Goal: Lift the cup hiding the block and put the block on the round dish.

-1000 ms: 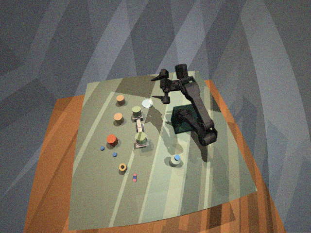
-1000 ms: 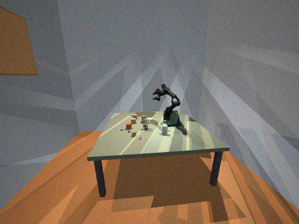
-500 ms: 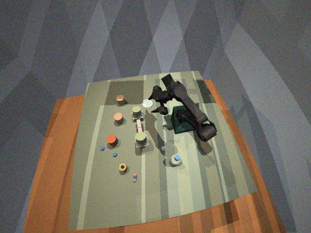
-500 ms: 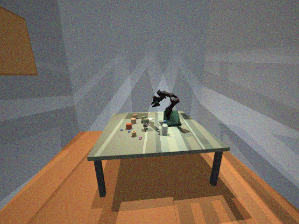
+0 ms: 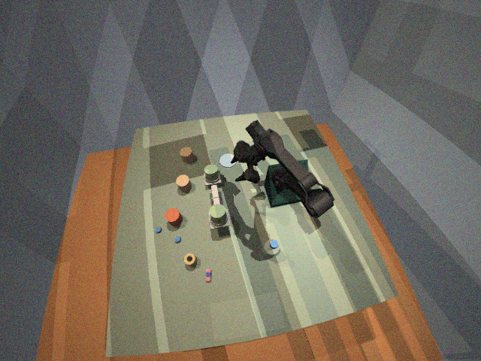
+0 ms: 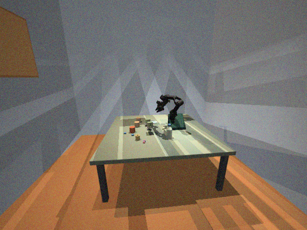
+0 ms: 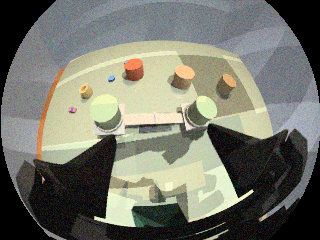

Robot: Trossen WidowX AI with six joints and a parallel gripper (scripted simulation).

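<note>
Gripper open wide above the table, empty; both cups sitting on the balance

From where I'm standing, the gripper (image 5: 234, 171) (image 6: 156, 110) (image 7: 163, 134) is hanging in the air near the middle of the top frame, fingers spreading wide, holding nothing. It is touching no cup. In the wrist frame its two dark fingers are coming in from lower left and lower right, with the balance (image 5: 215, 194) (image 6: 149, 128) (image 7: 150, 119) lying across the view beyond them.

Both green cups are standing on the balance ends. In the top frame, the lower cup (image 5: 218, 213) (image 6: 149, 124) (image 7: 106, 112) is sitting just below centre, and the upper cup (image 5: 211, 173) (image 6: 147, 120) (image 7: 202, 111) is sitting just above it. In the wrist frame they are showing left and right. The block is staying out of sight; can't tell which cup is covering it. Can't tell the balance's tilt either.

The round dish (image 5: 226, 160) (image 6: 154, 122) is lying just right of the upper cup in the top frame, partly beside the gripper's outline, with no cup on it.

Others: a red cylinder (image 5: 173, 216) (image 6: 132, 129) (image 7: 134, 69), an orange cylinder (image 5: 183, 181) (image 6: 136, 123) (image 7: 184, 77) and a brown cylinder (image 5: 186, 153) (image 6: 138, 119) (image 7: 226, 85) are standing left of the balance in the top frame. A blue-capped bottle (image 5: 273, 244) (image 6: 169, 133) is standing lower right of it. The arm is bending over from its green base (image 5: 273, 198) (image 6: 181, 124), right of centre.
</note>
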